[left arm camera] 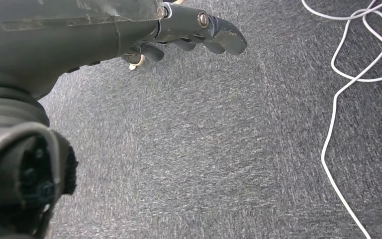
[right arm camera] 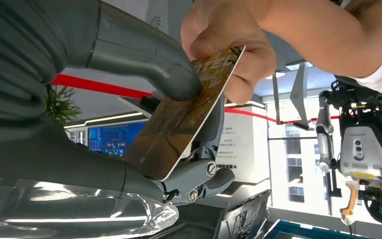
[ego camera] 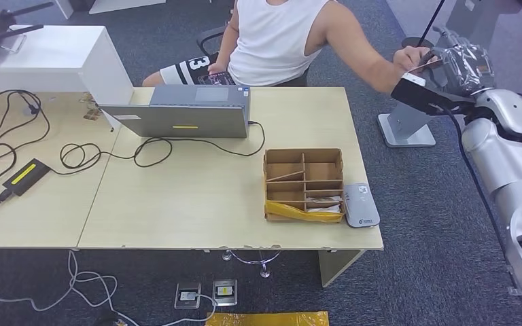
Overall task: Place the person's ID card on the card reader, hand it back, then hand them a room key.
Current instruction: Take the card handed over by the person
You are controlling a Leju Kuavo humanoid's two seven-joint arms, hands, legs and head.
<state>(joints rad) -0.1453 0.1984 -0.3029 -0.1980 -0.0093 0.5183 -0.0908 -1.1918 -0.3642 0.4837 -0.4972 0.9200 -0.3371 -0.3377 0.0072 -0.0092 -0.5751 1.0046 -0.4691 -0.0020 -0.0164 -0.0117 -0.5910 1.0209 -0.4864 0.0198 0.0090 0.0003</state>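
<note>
Your right robot hand is raised at the far right, beyond the bench edge, level with a seated person in a white sleeveless top. In the right wrist view, its thumb presses down on a brown card while the darker fingers support it from beneath, so the card is pinched. The person's hand grips the same card at its other end.

Your left robot hand hangs above grey carpet, fingers loosely curled and holding nothing; a white cable lies on the floor nearby.

On the bench, a grey card reader lies just right of a brown cardboard divider box. A grey laptop sits farther back.
</note>
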